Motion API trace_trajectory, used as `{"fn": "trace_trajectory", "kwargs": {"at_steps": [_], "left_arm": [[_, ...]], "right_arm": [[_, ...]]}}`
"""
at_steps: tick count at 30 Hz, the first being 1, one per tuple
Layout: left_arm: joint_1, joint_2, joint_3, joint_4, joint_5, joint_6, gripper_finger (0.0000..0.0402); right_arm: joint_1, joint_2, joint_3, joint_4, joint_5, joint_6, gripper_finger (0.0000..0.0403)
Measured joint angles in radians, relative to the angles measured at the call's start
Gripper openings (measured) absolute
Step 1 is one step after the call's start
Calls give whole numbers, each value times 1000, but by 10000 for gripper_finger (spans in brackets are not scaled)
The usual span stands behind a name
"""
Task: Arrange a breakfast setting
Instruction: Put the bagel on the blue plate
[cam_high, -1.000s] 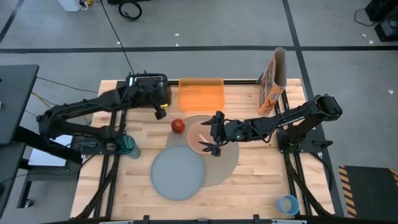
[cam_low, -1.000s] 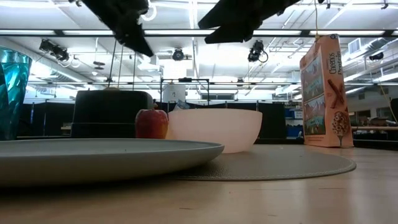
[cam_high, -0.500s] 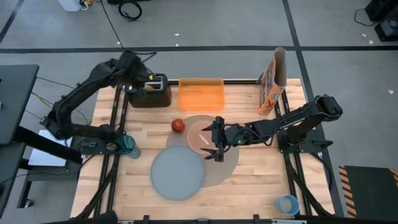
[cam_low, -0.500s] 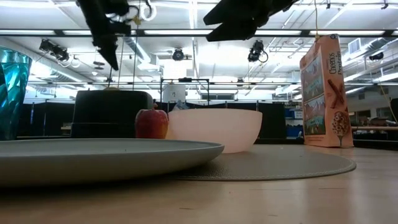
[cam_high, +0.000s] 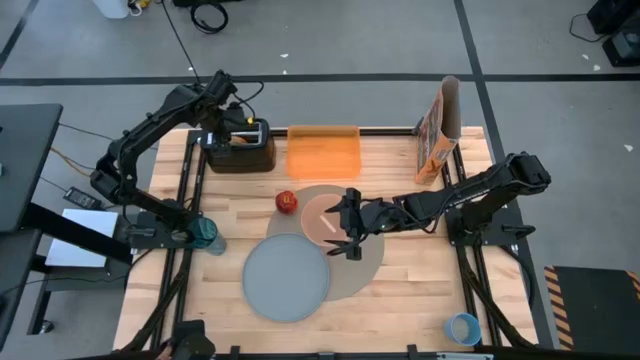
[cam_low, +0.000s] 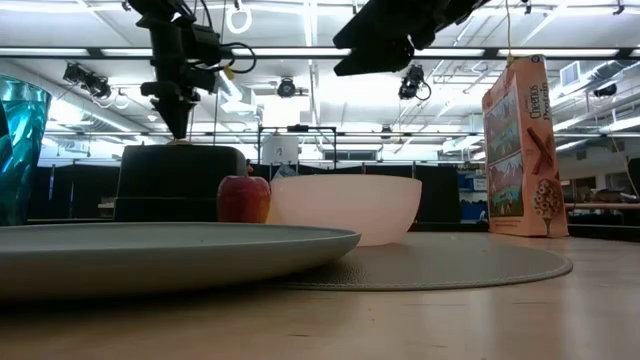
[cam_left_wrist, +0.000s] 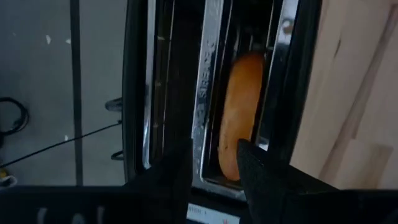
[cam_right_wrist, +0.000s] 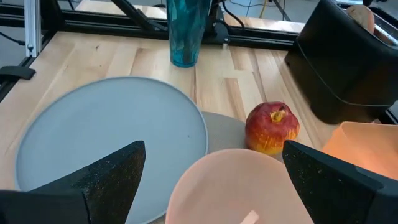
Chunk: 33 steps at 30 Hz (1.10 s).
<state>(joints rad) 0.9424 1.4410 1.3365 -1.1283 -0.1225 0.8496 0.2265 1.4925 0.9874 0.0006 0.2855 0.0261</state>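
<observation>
Since a second ago the left arm shifted back and to the left; left gripper (cam_high: 237, 128) now hangs right over the black toaster (cam_high: 242, 152) at the back left of the table, pointing down. Right arm barely shifted. In the left wrist view the bagel (cam_left_wrist: 239, 115) sits upright in a toaster slot, fingers (cam_left_wrist: 166, 180) slightly apart and empty just above the slot. Right gripper (cam_high: 347, 237) hovers over the pale pink bowl (cam_high: 325, 218), fingers spread wide, holding nothing; right wrist view shows both fingers (cam_right_wrist: 102, 177) far apart over the bowl rim. A pale sliver lies inside the bowl, maybe the spoon, can't tell. Bowl sits on the taupe mat (cam_high: 368, 258), mid table. Grey plate (cam_high: 287, 278) overlaps the mat's front left edge, just beside the bowl. Red apple (cam_high: 287, 202) is on the bare wood, close to the bowl's back left, near the mat edge. Orange tray (cam_high: 323, 152) just right of the toaster. Cereal box (cam_high: 438, 130) upright at back right. Teal tumbler (cam_high: 206, 234) at the left edge. Small blue cup (cam_high: 462, 327) off at the front right corner, well apart from the mat.
</observation>
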Motion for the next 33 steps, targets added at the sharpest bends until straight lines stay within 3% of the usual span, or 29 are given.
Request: {"fn": "trace_trajectory", "kwargs": {"at_steps": [8, 18, 24, 33], "left_arm": [[14, 27, 0, -6, 59, -23, 112], [-8, 61, 0, -27, 21, -67, 88], [-60, 40, -1, -36, -101, -112, 104], [-81, 25, -2, -45, -102, -100, 149]], "right_arm": [[-6, 0, 0, -3, 0, 5, 387], [17, 0, 0, -27, -1, 35, 387], [13, 0, 0, -27, 0, 34, 387], [8, 0, 0, -26, 0, 35, 387]]}}
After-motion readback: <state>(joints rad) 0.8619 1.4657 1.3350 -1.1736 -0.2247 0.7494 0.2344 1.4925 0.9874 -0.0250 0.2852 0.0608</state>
